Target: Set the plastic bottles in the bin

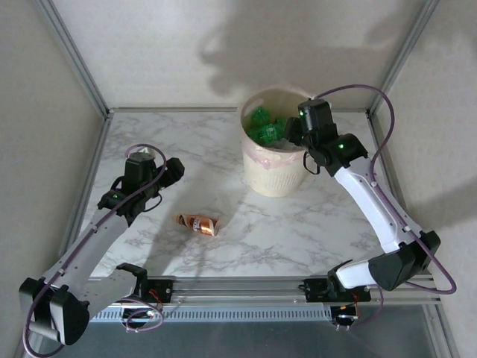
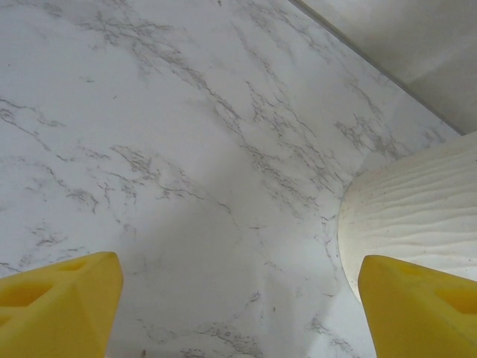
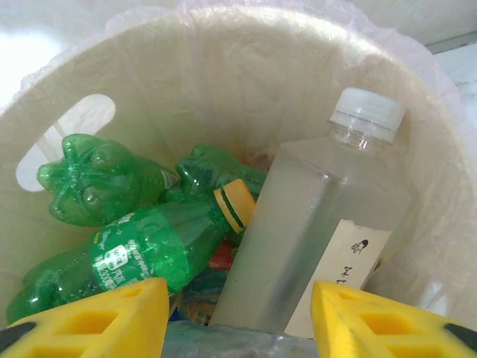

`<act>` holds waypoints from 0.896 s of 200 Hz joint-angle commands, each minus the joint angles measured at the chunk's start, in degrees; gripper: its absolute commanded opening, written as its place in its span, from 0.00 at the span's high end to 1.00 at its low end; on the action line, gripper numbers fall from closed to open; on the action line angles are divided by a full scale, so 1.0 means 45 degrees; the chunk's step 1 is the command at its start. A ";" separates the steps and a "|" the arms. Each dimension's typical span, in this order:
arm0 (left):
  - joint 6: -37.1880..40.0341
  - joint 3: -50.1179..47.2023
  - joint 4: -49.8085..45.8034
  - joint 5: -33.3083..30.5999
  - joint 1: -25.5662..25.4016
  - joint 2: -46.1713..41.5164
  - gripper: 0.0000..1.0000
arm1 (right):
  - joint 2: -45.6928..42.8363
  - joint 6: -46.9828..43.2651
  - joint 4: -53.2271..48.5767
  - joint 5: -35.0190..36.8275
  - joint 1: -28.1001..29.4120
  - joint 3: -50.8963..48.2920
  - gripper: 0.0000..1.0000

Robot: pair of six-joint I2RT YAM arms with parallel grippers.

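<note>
The bin (image 1: 257, 177), pale cream with a pinkish bag, stands at the back centre of the table. Green plastic bottles (image 1: 262, 127) lie inside it. My right gripper (image 1: 294, 133) hangs over its right rim. In the right wrist view that gripper (image 3: 240, 321) is open above a clear white-capped bottle (image 3: 298, 224) leaning on the bin wall (image 3: 223, 82), beside a green bottle (image 3: 141, 250). A copper-orange bottle (image 1: 197, 224) lies on the table. My left gripper (image 1: 177, 170) hovers behind it, open (image 2: 240, 313) over bare marble, with the bin (image 2: 417, 216) to its right.
Metal frame posts and grey walls close in the marble table (image 1: 186, 142) at the back and both sides. A rail (image 1: 238, 287) runs along the near edge. Open tabletop lies between the orange bottle and the bin.
</note>
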 commanded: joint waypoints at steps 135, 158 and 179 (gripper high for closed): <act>-0.0690 -0.0874 0.0187 0.0931 0.2412 0.0203 0.11 | 0.2965 -0.0852 0.2733 -0.1912 0.8734 -0.2249 0.06; -0.0614 -0.1109 0.0316 0.1162 0.2474 0.0307 0.06 | 0.4305 -0.1310 0.2922 -0.2141 0.8980 -0.1989 0.03; -0.0516 -0.1268 0.0341 0.1199 0.2519 0.0269 0.06 | 0.5397 -0.1788 0.3042 -0.2494 0.8974 -0.1636 0.01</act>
